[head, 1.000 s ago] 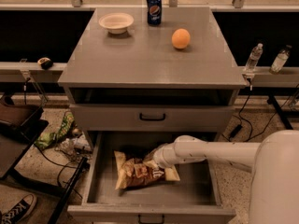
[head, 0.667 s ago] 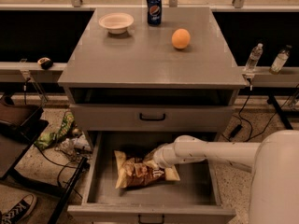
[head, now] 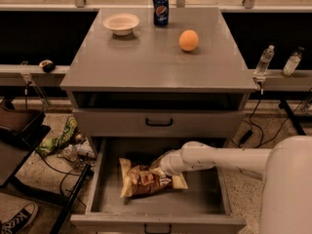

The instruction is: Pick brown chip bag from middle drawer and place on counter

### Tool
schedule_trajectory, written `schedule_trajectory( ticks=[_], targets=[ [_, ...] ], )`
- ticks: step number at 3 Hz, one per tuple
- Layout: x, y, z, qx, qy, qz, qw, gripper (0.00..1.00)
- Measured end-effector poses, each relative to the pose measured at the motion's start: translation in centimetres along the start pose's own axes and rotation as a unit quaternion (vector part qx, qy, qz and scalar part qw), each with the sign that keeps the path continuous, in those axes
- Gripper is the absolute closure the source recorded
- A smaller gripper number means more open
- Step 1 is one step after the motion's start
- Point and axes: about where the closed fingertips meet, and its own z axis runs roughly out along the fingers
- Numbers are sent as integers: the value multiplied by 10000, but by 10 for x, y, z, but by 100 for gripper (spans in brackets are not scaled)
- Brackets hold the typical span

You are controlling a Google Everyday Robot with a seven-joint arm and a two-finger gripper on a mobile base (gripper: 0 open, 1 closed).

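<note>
The brown chip bag (head: 141, 179) lies flat on the floor of the open middle drawer (head: 207, 196), left of its centre. My gripper (head: 164, 169) is down inside the drawer at the bag's upper right edge, at the end of my white arm (head: 224, 157), which reaches in from the right. The arm's wrist covers where the gripper meets the bag. The counter (head: 156, 60) is the broad grey top of the cabinet above the drawers.
On the counter stand a white bowl (head: 121, 22), a blue soda can (head: 160, 9) and an orange (head: 188, 40). The closed drawer panel with a black handle (head: 159, 123) sits above the open drawer. Two bottles (head: 263, 61) stand on the right ledge. A green wrapper (head: 61, 138) and cables lie on the floor at left.
</note>
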Motion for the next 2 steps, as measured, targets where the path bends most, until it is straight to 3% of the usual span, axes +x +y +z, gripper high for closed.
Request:
schedule_trajectory(
  ticks=[1,2],
  targets=[
    [0,0,0,0,0,0,10000,13],
    [-1,-1,-1,14,84,-57,9999,0]
  ],
)
